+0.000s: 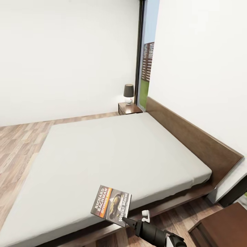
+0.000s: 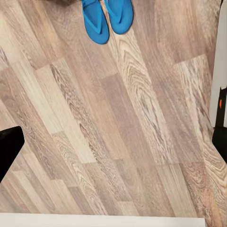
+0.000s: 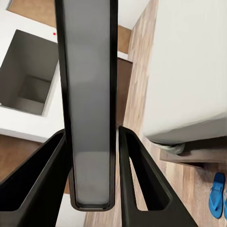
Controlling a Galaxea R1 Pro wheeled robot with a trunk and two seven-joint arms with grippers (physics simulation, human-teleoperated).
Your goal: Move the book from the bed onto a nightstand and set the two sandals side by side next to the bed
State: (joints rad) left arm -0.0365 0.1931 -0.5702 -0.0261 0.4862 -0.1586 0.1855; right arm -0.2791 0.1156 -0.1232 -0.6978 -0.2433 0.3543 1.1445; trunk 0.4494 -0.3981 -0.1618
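In the head view my right gripper point(image 1: 127, 220) is shut on the lower corner of the book point(image 1: 111, 205). It holds the book tilted in the air over the near edge of the bed point(image 1: 113, 154). The right wrist view shows the book point(image 3: 90, 104) edge-on, clamped between both fingers point(image 3: 142, 179). One nightstand point(image 1: 128, 108) stands beyond the bed's far side, by the headboard. Another nightstand point(image 1: 223, 228) is at the lower right, close to the gripper. Two blue sandals point(image 2: 97, 23) lie side by side on the floor. My left gripper point(image 2: 113, 146) hangs open over bare planks.
A small lamp point(image 1: 128, 93) stands on the far nightstand, beside a tall window point(image 1: 145, 61). The wooden headboard point(image 1: 192, 137) runs along the right wall. Wood-plank floor point(image 1: 20, 144) lies left of the bed. A sandal point(image 3: 217, 195) shows on the floor near the bed's frame.
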